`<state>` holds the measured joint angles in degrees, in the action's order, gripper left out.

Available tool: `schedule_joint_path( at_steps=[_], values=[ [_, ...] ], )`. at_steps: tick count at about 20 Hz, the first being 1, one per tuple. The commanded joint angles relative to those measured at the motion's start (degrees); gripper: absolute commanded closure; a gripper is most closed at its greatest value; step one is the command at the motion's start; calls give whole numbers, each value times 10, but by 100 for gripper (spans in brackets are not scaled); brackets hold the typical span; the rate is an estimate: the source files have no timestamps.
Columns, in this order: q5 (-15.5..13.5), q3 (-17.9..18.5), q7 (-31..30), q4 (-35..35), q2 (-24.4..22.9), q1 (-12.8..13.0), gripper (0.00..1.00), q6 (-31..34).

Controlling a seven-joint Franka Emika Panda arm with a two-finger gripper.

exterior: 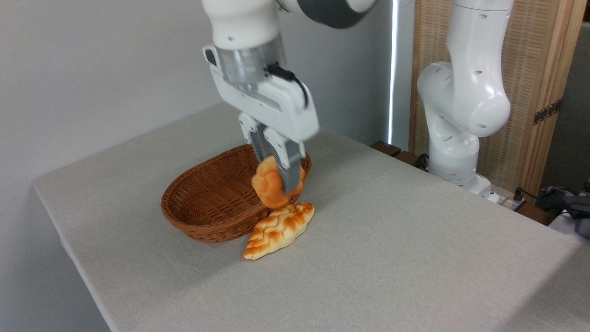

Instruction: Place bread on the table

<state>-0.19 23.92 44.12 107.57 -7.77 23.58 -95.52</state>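
Observation:
The bread (269, 186), a small roundish golden-orange bun, hangs in the air over the right end of the wicker basket (207, 203). My gripper (276, 182) is shut on it, one finger (289, 168) across its front and the other behind it. The bun sits just above the upper end of the braided loaf (279, 229). The table (392, 249), covered in light grey-beige cloth, spreads below and to the right.
The brown oval basket has nothing visible in it. The flat braided loaf lies on the cloth against the basket's right front rim. The arm's white base (461, 124) stands at the table's far right, with a wooden screen behind it.

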Motion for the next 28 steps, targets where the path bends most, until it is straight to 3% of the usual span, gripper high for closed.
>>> schedule_joint_path(
  at_steps=[1, 4, 7, 8, 9, 10, 28],
  values=[
    [1, 28, 18, 2, 34, 1, 54, -5],
    [33, 29, 27, 14, 69, 1, 54, -42],
    [34, 29, 26, 17, 88, 1, 52, -58],
    [34, 29, 27, 18, 92, 0, 40, -58],
    [34, 29, 27, 19, 96, 0, 12, -59],
    [34, 29, 26, 20, 98, 0, 0, -59],
    [30, 27, 26, 19, 96, 1, 0, -59]
  ],
)
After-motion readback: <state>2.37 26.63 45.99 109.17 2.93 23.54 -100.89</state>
